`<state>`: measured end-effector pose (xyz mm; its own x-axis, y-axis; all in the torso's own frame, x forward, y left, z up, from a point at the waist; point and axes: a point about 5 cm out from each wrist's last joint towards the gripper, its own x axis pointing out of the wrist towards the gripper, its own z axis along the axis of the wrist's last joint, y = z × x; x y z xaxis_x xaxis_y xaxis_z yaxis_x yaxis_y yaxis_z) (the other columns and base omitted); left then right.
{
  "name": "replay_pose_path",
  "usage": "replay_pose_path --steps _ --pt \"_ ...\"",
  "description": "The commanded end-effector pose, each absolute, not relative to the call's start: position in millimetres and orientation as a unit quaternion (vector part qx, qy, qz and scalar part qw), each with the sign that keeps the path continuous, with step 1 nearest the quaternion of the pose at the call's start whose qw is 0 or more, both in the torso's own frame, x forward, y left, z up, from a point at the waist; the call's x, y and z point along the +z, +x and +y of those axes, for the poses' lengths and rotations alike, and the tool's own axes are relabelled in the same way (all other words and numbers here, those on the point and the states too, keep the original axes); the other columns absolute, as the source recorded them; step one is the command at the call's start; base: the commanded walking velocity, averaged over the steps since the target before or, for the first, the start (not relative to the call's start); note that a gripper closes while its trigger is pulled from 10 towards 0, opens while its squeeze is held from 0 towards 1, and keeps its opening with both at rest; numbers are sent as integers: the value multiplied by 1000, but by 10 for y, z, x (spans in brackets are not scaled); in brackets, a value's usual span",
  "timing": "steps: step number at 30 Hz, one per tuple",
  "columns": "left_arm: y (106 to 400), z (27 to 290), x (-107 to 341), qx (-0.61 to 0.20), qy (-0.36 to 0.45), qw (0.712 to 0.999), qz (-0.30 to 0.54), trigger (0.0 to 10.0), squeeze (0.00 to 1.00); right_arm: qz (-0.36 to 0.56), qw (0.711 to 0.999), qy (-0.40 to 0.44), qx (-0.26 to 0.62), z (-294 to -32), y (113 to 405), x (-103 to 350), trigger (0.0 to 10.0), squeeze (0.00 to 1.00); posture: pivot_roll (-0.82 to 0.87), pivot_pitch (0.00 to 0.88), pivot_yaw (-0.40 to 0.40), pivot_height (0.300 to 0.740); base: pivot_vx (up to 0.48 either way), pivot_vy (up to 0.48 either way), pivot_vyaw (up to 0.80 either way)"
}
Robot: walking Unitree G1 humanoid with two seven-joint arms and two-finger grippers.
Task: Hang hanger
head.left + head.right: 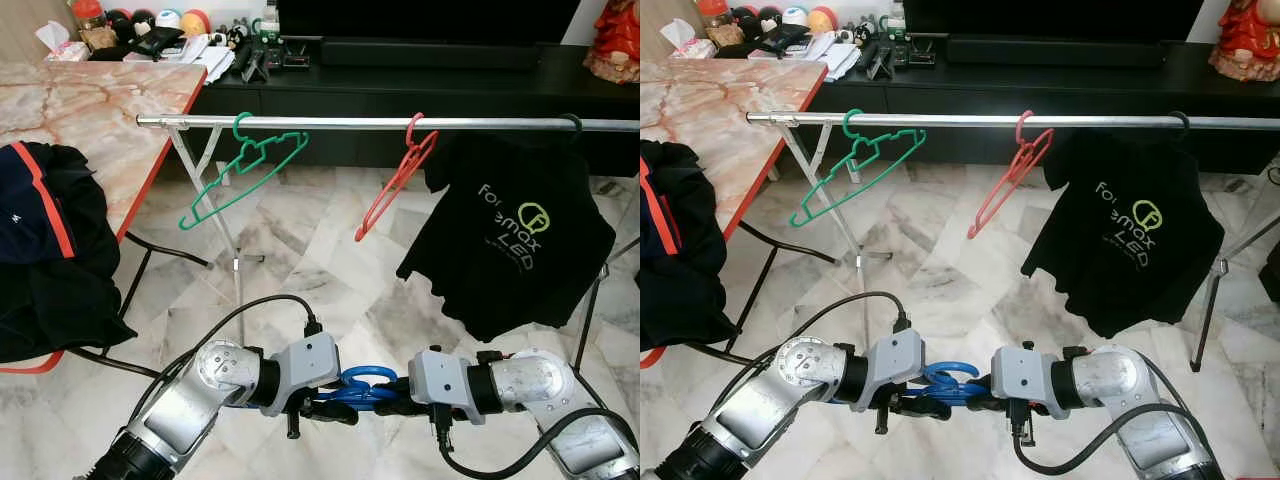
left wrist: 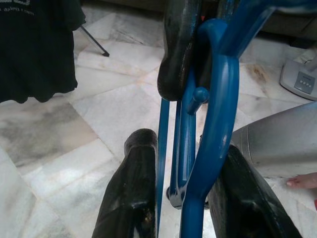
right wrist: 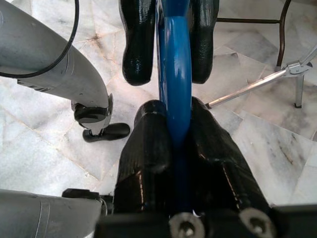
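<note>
A blue hanger (image 1: 365,380) is held low in front of me, between both arms and well below the metal rail (image 1: 400,123). My left gripper (image 1: 335,405) is open around it; in the left wrist view the blue hanger (image 2: 213,124) runs between the fingers (image 2: 133,188). From the opposite side my right gripper (image 1: 392,402) is shut on the same hanger, whose blue bar (image 3: 176,74) sits pinched between the fingers (image 3: 148,148). The two grippers' tips nearly touch. On the rail hang a green hanger (image 1: 245,175), a red hanger (image 1: 395,185) and a black T-shirt (image 1: 510,240).
A marble-topped table (image 1: 90,110) stands at the left with a dark jacket (image 1: 45,250) draped over its edge. The rail's metal leg (image 1: 215,215) comes down in front of me. A black TV cabinet (image 1: 450,80) lies behind the rail. The floor is marble tile.
</note>
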<state>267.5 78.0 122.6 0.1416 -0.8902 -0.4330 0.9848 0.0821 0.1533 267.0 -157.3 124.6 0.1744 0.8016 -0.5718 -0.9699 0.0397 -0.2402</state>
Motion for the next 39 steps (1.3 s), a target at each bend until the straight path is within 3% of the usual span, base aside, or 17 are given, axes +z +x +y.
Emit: replay_pose_path --steps 1,17,18,20,21,32,35,38,39 --pt "2677 808 1240 -644 211 726 117 0 0 125 705 -295 633 -1541 2646 1309 10000 0 -16 200 13 740 0 0 0" --pt "2675 966 1209 -629 226 733 126 0 0 126 712 -287 629 -1570 2705 1318 10000 0 -7 170 2 740 0 0 0" --pt "2670 979 1192 -628 232 732 128 0 0 127 711 -286 629 -1577 2706 1308 10000 592 -8 167 -2 740 0 0 0" --pt "2666 980 1185 -627 232 732 129 0 0 128 711 -284 630 -1584 2700 1304 10000 592 -9 166 -3 740 0 0 0" --pt "2671 988 1180 -625 235 733 130 0 0 130 708 -281 635 -1589 2688 1302 10000 1000 -10 163 -5 740 0 0 0" --pt "2667 1264 970 -583 284 743 166 0 0 158 679 -289 656 -1684 2620 1285 10000 1000 -24 153 -23 740 0 0 0" --pt "2662 1355 915 -562 292 754 177 0 0 158 698 -298 632 -1723 2697 1293 10000 1000 -24 151 -24 740 0 0 0" --pt "2607 1506 782 -522 273 785 190 0 0 151 746 -302 574 -1830 2826 1246 10000 965 -27 142 -27 740 0 0 0" --pt "2592 1569 713 -489 264 810 187 0 0 134 806 -292 497 -1903 2980 1202 10000 0 -29 140 -29 740 0 0 0"
